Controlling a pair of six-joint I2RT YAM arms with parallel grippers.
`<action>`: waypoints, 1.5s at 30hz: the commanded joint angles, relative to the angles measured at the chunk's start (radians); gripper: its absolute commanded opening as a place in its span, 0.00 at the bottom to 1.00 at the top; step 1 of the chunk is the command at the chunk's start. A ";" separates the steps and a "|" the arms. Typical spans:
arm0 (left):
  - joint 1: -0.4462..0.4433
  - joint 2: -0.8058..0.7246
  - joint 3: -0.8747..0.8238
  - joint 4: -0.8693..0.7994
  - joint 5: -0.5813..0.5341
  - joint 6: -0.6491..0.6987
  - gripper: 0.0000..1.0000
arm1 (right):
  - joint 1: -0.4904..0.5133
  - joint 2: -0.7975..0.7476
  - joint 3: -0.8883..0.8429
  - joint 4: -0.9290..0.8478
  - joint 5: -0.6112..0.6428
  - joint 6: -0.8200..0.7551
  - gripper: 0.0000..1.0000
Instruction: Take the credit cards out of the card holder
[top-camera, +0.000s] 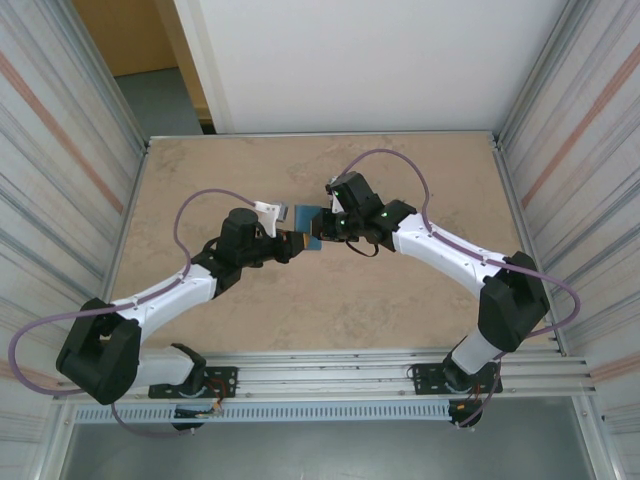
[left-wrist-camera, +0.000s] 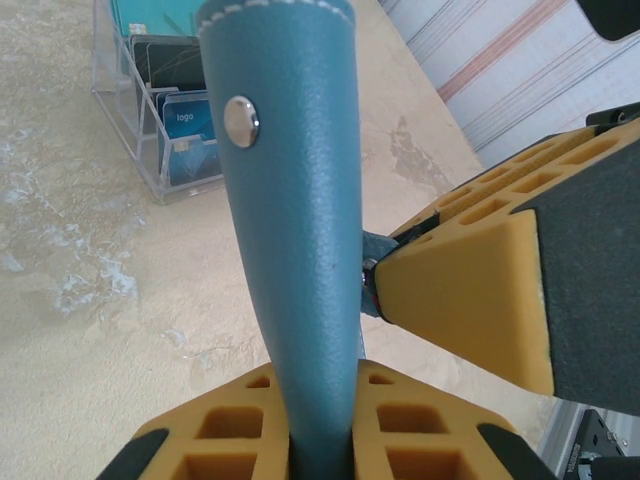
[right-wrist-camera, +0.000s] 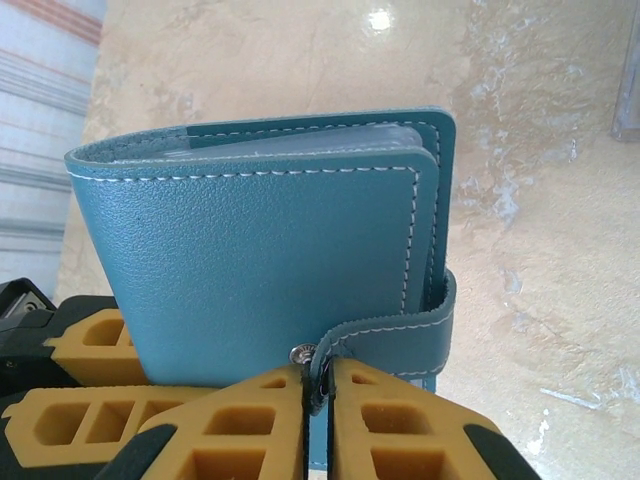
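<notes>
Plainly, both arms meet over the middle of the table. On the left, the left gripper is clenched on the bottom edge of the holder, which hangs clear of the table between the two claws.

In the left wrist view the holder stands on edge out of the yellow fingers. Its teal outer face runs straight up the view, with a metal snap near the top. Behind it at upper left, a clear rack sits on the table with cards upright in it: teal, black and blue.

On the right, the right gripper is grasping the strap. Its fingers almost meet on the strap's tip, beside a small stud.

In the right wrist view the holder is folded shut. Its long axis runs up and down the view, with the fold at the left and the open edge at the right, where the strap wraps round it. Clear pockets show between the two panels along the top edge.
</notes>
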 joint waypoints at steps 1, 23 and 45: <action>-0.013 -0.031 0.000 0.050 0.019 0.017 0.00 | -0.008 -0.012 -0.005 -0.010 0.025 0.010 0.11; 0.003 -0.051 -0.010 0.045 0.018 0.015 0.00 | -0.050 -0.132 -0.100 0.036 0.030 -0.044 0.11; 0.086 -0.079 0.012 0.156 0.344 -0.075 0.00 | -0.150 -0.244 -0.295 0.341 -0.252 -0.103 0.44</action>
